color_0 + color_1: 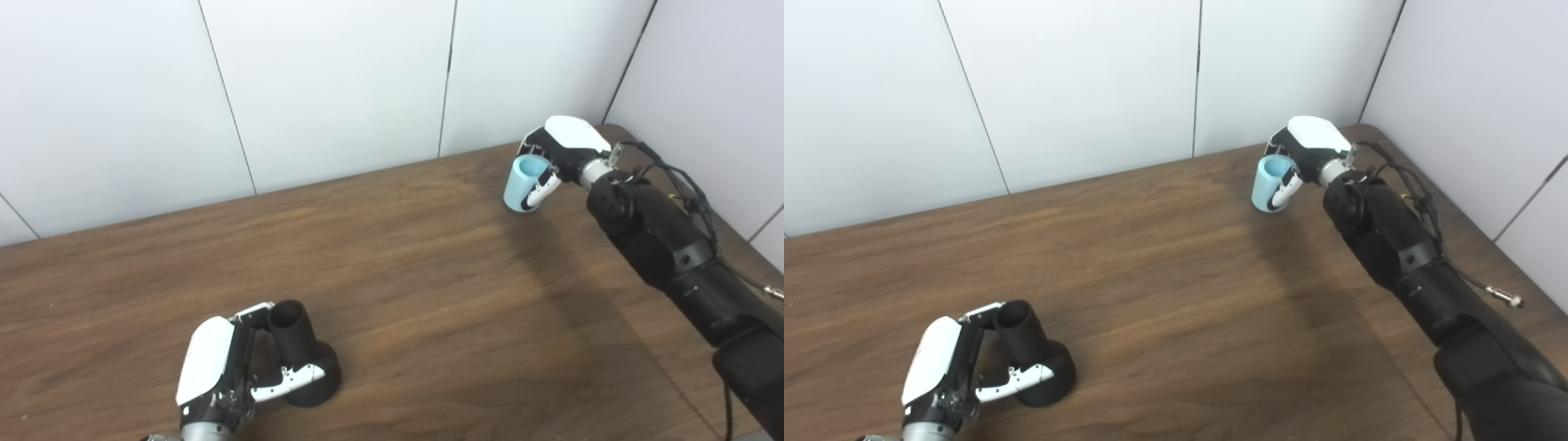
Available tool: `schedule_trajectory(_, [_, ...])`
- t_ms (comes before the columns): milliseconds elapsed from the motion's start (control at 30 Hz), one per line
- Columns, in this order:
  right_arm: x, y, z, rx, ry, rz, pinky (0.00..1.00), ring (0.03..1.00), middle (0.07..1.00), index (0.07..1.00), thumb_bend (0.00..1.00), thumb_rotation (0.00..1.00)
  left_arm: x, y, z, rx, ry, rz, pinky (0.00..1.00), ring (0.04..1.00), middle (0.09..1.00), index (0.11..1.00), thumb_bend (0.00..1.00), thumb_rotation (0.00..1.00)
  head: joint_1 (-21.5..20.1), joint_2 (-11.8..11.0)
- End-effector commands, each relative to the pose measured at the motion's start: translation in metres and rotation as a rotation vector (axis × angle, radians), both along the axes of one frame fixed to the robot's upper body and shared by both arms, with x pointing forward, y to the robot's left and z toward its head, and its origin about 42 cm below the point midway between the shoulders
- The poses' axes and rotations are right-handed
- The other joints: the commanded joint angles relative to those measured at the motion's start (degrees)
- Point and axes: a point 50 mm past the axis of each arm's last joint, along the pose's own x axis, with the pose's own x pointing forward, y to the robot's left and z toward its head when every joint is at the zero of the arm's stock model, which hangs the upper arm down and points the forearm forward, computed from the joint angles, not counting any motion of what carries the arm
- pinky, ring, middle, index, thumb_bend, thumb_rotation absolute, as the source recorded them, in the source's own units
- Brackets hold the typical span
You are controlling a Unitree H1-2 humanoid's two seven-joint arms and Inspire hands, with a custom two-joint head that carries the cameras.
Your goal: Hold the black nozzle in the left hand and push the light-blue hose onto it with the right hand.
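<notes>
The table (429,294) is brown wood with long dark grain lines, smooth and a bit shiny, and white wall panels (331,79) stand behind it. Near the front left sits the black nozzle (306,361) — a dull, matte thing with a round narrow tube on top and a wider round base that rests on the wood. It leans a little, and its top is an open hole, dark inside, so nothing can be seen in it. The left hand (229,367), with a smooth white shell on its back and black parts under it, is wrapped around the nozzle: fingers (257,311) curl at the tube's top and the white-and-black thumb (291,378) presses on the wider base. Far away, at the back right of the table, is the light-blue hose (523,182) — a short, fat, smooth tube, also open at the top and pale blue inside. It seems to stand on the table, though the spot under it is hard to make out. The right hand (560,156) is closed around it, with one white-and-black finger across its front. The right arm (667,245) is black and bulky with thin cables (686,184) looping along it. The right eye view shows a small metal plug (1505,298) at a cable's end more fully; in the left eye view it sits right at the edge.
</notes>
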Motion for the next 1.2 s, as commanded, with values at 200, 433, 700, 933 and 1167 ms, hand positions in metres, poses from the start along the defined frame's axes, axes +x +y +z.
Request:
schedule_trajectory(200, [0.006, 0.001, 0.037, -0.029, -0.137, 0.020, 0.08, 0.135, 0.243, 0.487, 0.52, 0.12, -0.006, 0.003, -0.012, 0.033, 0.059, 0.012, 0.72, 0.626, 0.426, 0.509, 0.52, 0.00, 1.08, 0.20])
schedule_trajectory(433, [-0.013, 0.021, 0.060, -0.042, -0.217, 0.110, 0.05, 0.108, 0.218, 0.486, 0.52, 0.13, -0.010, -0.005, -0.010, 0.042, 0.057, 0.003, 0.67, 0.606, 0.420, 0.506, 0.52, 0.00, 9.54, 2.01])
schedule_trajectory(700, [-0.061, 0.072, 0.087, -0.004, -0.227, 0.278, 0.08, 0.138, 0.255, 0.486, 0.52, 0.13, -0.009, -0.022, -0.010, 0.069, 0.044, -0.007, 0.69, 0.641, 0.491, 0.485, 0.52, 0.00, 20.22, 2.93])
schedule_trajectory(933, [-0.098, 0.120, 0.091, 0.060, -0.212, 0.442, 0.26, 0.305, 0.411, 0.521, 0.52, 0.01, -0.009, -0.034, -0.009, 0.096, 0.024, -0.019, 0.70, 0.639, 0.481, 0.494, 0.52, 0.00, 24.54, 3.21])
schedule_trajectory(1167, [-0.123, 0.163, 0.090, 0.106, -0.194, 0.578, 0.29, 0.349, 0.428, 0.515, 0.53, 0.00, -0.011, -0.036, -0.009, 0.102, 0.007, -0.018, 0.70, 0.643, 0.484, 0.493, 0.52, 0.00, 24.54, 3.86])
